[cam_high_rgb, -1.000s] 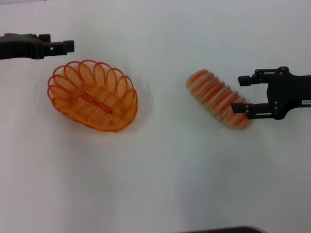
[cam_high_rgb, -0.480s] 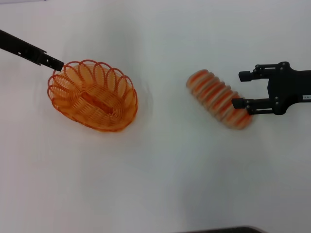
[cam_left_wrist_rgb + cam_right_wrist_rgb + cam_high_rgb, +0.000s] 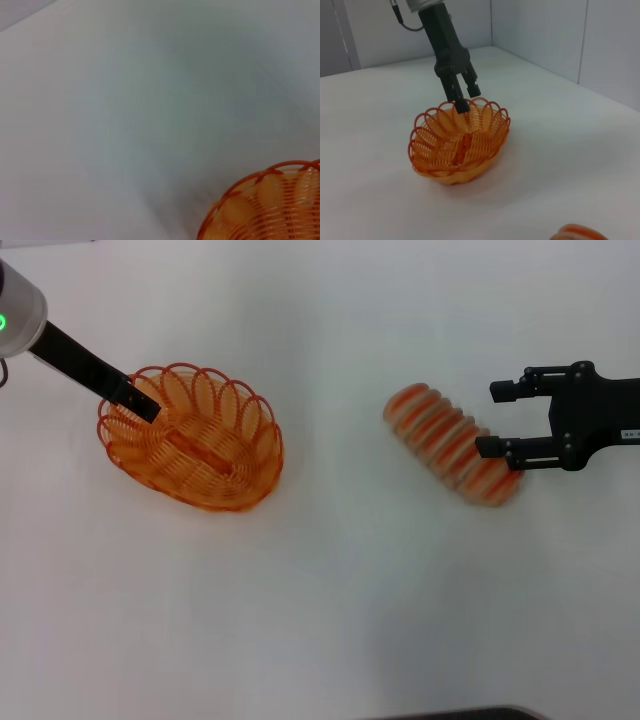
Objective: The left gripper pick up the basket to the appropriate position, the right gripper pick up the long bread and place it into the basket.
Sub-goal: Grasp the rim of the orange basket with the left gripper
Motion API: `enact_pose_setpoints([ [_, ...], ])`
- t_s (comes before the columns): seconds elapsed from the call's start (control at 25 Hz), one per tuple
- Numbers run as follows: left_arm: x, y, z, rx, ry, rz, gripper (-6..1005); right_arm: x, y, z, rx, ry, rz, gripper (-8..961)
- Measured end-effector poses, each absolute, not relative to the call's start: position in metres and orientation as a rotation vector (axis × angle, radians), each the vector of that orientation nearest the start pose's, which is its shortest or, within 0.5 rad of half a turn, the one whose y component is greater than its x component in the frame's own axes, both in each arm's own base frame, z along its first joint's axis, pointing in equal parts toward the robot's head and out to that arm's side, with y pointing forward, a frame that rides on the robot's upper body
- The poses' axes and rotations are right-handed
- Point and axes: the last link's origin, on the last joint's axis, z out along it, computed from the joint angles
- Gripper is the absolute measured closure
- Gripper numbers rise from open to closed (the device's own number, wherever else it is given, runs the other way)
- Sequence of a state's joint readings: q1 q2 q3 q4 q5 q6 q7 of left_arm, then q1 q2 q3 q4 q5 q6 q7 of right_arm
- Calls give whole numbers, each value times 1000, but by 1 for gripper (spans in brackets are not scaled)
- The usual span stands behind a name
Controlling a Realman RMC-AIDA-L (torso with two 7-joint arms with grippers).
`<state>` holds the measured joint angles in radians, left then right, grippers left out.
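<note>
The orange wire basket [image 3: 190, 437] stands on the white table at the left. My left gripper [image 3: 142, 403] points down at its far-left rim. In the right wrist view the left gripper [image 3: 468, 98] is open, with one finger inside the basket [image 3: 457, 145] and the other outside the rim. The basket's rim also shows in the left wrist view [image 3: 265, 205]. The long bread [image 3: 450, 443] lies slantwise at the right. My right gripper [image 3: 490, 420] is open at the bread's right end, and its near finger overlaps that end. The top of the bread [image 3: 577, 232] shows in the right wrist view.
The white table [image 3: 330, 590] is bare between basket and bread. A dark object's edge [image 3: 450, 713] shows at the table's near side. Grey wall panels [image 3: 545, 30] stand behind the table in the right wrist view.
My left gripper has swung from level beyond the basket down onto its far-left rim. The right gripper has hardly moved. Basket and bread lie where they were.
</note>
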<state>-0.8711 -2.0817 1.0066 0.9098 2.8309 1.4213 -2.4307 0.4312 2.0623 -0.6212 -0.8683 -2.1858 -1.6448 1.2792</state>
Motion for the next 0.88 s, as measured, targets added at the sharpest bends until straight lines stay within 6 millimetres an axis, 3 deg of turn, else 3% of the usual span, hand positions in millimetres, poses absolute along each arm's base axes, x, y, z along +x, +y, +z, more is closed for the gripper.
enact_pose_setpoints([
  [0.56,-220,413,-4,-2429,-1028,531,158,299,305,39,-2762,431,388,200],
  [0.88,-218,414,-7,-2419,-1024,520,241,299,305,38,-2759,432,391,199],
])
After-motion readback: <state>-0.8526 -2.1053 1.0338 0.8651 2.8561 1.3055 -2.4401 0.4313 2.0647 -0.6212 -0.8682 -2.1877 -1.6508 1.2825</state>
